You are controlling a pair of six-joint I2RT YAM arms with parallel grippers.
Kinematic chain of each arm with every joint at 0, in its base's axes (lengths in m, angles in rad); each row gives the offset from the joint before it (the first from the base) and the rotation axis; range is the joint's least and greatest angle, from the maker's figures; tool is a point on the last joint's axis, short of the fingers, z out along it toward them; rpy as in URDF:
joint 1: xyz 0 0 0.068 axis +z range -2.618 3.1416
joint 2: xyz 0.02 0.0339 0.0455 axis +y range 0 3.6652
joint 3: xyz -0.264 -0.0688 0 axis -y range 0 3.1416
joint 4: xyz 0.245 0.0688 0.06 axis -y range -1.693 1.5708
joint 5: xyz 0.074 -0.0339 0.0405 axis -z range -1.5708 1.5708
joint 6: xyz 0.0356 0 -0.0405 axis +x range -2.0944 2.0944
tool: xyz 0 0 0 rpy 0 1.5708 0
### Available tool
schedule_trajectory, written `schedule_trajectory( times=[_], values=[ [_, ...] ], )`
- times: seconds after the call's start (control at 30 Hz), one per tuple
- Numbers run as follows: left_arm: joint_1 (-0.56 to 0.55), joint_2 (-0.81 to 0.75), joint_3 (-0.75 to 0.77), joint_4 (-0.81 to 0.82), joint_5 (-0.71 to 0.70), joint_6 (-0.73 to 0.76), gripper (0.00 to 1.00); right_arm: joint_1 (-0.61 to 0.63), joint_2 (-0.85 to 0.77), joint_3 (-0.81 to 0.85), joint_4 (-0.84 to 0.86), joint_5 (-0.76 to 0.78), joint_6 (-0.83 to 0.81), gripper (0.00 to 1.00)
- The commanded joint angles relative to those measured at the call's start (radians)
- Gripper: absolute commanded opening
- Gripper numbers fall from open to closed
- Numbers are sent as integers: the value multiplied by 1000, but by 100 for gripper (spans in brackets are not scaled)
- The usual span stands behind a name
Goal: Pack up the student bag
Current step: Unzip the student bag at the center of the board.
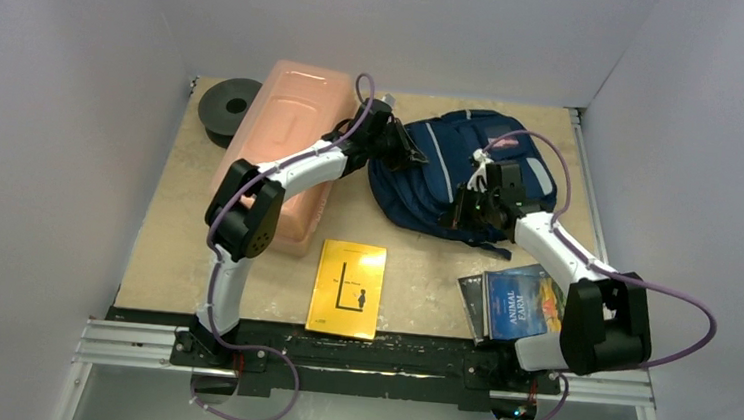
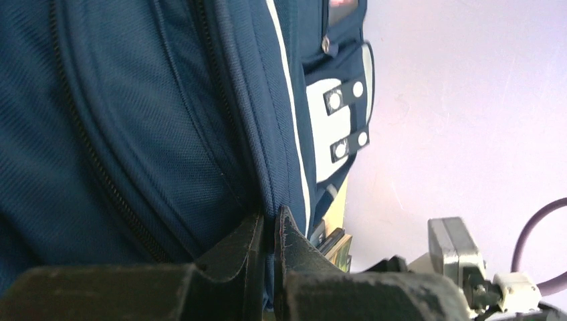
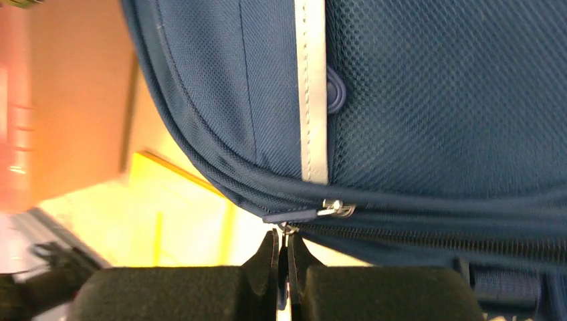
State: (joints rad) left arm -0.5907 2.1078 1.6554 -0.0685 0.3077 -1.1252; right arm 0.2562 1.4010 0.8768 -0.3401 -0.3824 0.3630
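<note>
- The student bag (image 1: 430, 185) lies flat on the bench (image 1: 413, 273), towards the far right, navy with pale grey stripes
- My left tool (image 2: 274, 224) is at the bag's left edge; its fingers are pressed together on a ridge of navy fabric beside a grey stripe, next to a zipped seam
- My right tool (image 3: 283, 241) is at the bag's near right side; its tips are pinched together on the zip pull (image 3: 289, 217), just under the silver slider (image 3: 337, 208) on the zip line
- I cannot tell from any view whether that zip has opened at all
- Just left of the bag, the long pink box (image 1: 282, 153) runs front to back, with my left arm crossing over it
- A black spool (image 1: 227, 108) stands at the far left corner, touching or just beside the box's far end
- A yellow book (image 1: 347, 288) lies near the front edge, between the two arm bases, well apart from the bag
- An Animal Farm book (image 1: 521, 302) lies at the front right, partly under my right arm, on top of another dark cover
</note>
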Motion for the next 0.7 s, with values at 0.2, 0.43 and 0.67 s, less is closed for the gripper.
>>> schedule_trajectory(
  times=[0.2, 0.43, 0.67],
  values=[
    [-34, -79, -4, 85, -34, 116, 18, 20, 0, -50, 20, -135, 174, 24],
    [-35, -246, -19, -236, -34, 362, 54, -211, -206, -138, -20, -81, 162, 77],
    [-154, -374, -104, -405, -167, 553, 57, -313, -177, -159, -97, 90, 328, 82]
  ],
)
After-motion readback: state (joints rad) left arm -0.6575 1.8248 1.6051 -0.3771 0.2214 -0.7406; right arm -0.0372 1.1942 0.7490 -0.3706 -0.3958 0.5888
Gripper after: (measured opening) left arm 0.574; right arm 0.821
